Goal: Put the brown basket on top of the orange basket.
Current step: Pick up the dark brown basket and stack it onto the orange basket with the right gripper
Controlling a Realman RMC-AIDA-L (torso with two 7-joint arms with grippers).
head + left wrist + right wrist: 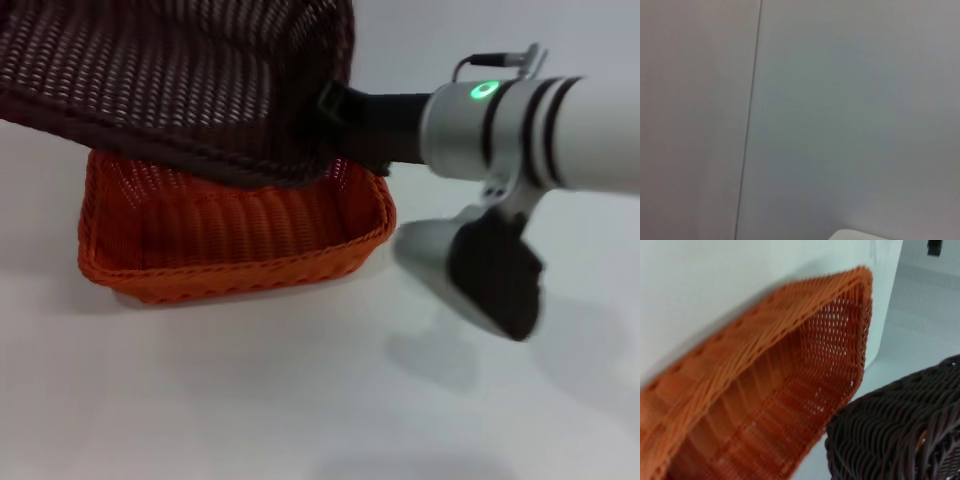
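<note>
The brown basket (170,80) hangs tilted in the air at the upper left of the head view, its low edge over the back of the orange basket (230,235). The orange basket stands on the white table, open side up and empty. My right gripper (335,105) reaches in from the right and is shut on the brown basket's right rim. The right wrist view shows the orange basket's inside (770,390) and a corner of the brown basket (900,430) close beside it. My left gripper is out of view.
The white table (300,400) spreads in front of and to the right of the orange basket. My right arm's grey and black housing (490,270) hangs low to the right of the orange basket. The left wrist view shows only a plain pale surface with a thin seam (747,150).
</note>
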